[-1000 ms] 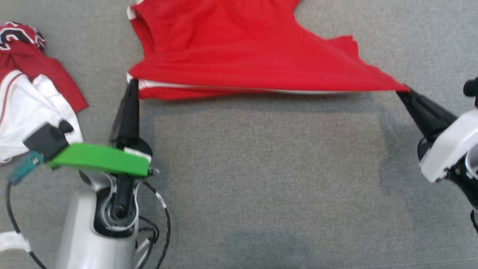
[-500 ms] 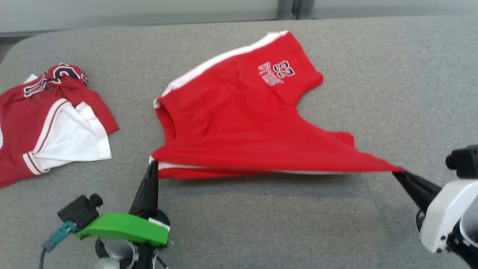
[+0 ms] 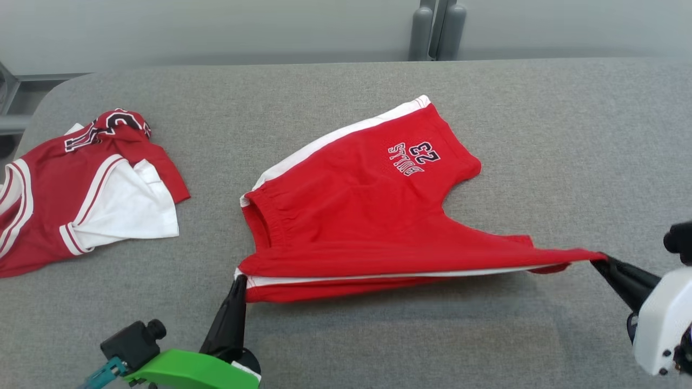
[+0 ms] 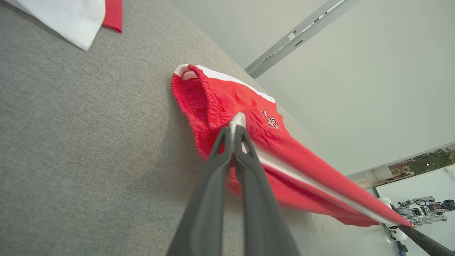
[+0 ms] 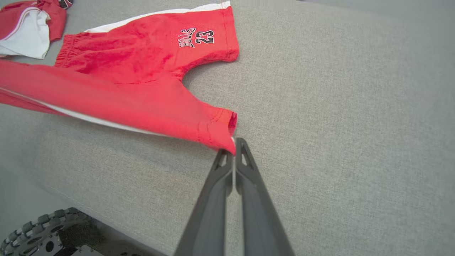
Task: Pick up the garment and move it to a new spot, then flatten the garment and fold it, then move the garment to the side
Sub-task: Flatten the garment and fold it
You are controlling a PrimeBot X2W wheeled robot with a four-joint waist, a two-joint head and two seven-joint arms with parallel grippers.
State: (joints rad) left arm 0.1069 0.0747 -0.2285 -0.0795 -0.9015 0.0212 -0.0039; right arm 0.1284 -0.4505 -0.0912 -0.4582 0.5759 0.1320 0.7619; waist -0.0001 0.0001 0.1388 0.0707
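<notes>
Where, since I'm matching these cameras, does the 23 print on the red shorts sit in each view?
Head view: 23 print, right of centre, upper half.
Left wrist view: small, just right of centre.
Right wrist view: near the top, just left of centre.
Shared landmark: red-and-white jersey, left in head view, top left in both wrist views.

Head view: the jersey (image 3: 81, 205) runs off the left edge; my left gripper (image 3: 241, 279) is cut at bottom, my right gripper (image 3: 596, 259) at right. Right wrist view: the shorts (image 5: 124, 89) leave the frame at left.
</notes>
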